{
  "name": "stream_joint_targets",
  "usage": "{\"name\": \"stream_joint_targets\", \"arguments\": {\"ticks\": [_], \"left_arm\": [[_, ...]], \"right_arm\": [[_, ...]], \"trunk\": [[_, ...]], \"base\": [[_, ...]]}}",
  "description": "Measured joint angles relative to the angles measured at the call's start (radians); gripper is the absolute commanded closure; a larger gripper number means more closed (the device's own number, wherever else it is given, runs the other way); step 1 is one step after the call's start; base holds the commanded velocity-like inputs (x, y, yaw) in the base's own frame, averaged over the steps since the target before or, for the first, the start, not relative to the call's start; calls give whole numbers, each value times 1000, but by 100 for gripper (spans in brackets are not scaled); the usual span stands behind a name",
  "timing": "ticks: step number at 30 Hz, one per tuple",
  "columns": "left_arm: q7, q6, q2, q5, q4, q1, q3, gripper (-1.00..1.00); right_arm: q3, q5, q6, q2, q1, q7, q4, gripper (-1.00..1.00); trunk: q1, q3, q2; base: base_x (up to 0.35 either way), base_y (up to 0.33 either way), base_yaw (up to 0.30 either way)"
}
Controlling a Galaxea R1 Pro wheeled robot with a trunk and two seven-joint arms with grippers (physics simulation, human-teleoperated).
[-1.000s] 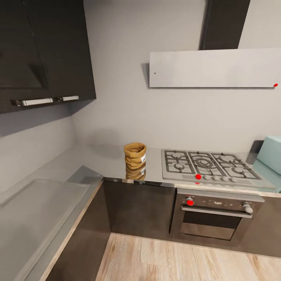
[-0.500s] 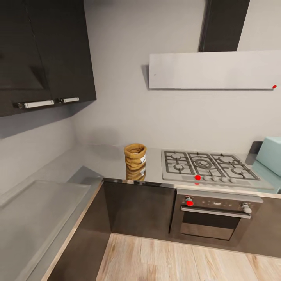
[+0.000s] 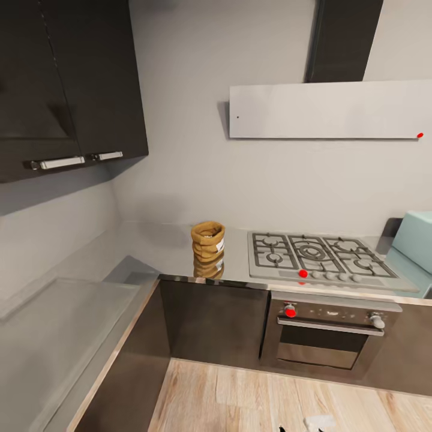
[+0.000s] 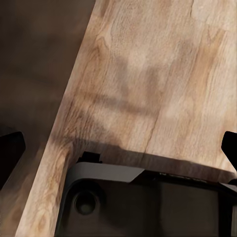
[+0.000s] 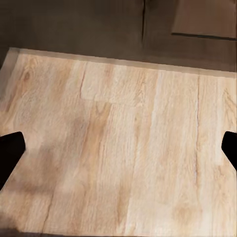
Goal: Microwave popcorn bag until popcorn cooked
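Head view, approach stage: I have the kitchen corner ahead and nothing of the task is done yet. The popcorn bag (image 3: 207, 239) stands upright on the worktop (image 3: 162, 249), just beside the left end of the gas hob (image 3: 321, 254), its reflection showing in the glossy slab below it. Its rolled rim is open at the top; I cannot make out the popcorn inside at this range. The microwave (image 3: 415, 239) sits at the far right of the worktop, beyond the hob, cut by the picture's edge, so I cannot tell how its door stands. The oven (image 3: 327, 333) lies under the hob.

Wrist views: both arms hang low over the wooden floor (image 5: 123, 148). The left gripper (image 4: 118, 153) and the right gripper (image 5: 118, 150) each show 2 dark fingertips at opposite edges, spread wide with nothing between; the jaws of both are released.

Remaining, by my judgement: close the gap to the worktop, grasp the bag, carry it past the hob, load the microwave, shut it, and run the heating. All 6 steps are outstanding.
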Motion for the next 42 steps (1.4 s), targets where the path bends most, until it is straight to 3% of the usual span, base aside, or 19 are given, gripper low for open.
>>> {"name": "stream_joint_targets", "arguments": {"ticks": [1,3,5,9,13,17,22,24,27,30,34,42], "left_arm": [[0,0,0,-1,0,0,-1,-100],[0,0,0,-4,0,1,-1,-100],[0,0,0,-5,0,5,-1,-100],[0,0,0,-1,0,3,0,-100],[0,0,0,4,0,1,3,-100],[0,1,0,4,0,0,2,-100],[-2,1,0,3,0,-1,0,-100],[-5,1,0,0,0,-1,-1,-100],[-8,2,0,-1,0,-1,-2,-100],[-8,3,0,-1,0,-1,-1,-100],[-7,3,0,-1,0,-1,-1,-100],[-8,3,0,-5,0,-1,-1,-100]], "right_arm": [[25,-1,24,-1,1,2,-58,-100],[75,-1,171,-8,15,3,-261,-100],[88,-1,343,-13,31,2,-472,-100],[102,6,565,-18,67,3,-866,-100],[128,19,735,-16,61,3,-1068,-100],[178,23,803,-14,-32,3,-1096,-100],[196,22,914,1,-247,2,-1098,-100],[207,22,948,15,-341,1,-1097,-100],[217,23,1053,67,-474,-7,-1092,-100],[219,24,1078,88,-540,-32,-1075,-100],[218,23,1085,94,-607,-68,-1007,-100],[217,24,1114,112,-619,-119,-1011,-100]], "trunk": [[-4,3,7],[-8,6,14],[-8,6,14],[-15,12,27],[-15,11,27],[-15,11,28],[-15,12,28],[-15,12,27],[-15,12,27],[-16,11,27],[-16,11,27],[-16,11,27]], "base": [[0,0,0],[0,0,0],[0,0,0],[0,0,0],[0,0,0],[0,0,0],[0,0,0],[0,0,0],[35,0,0],[227,0,0],[321,0,0],[318,0,0]]}}
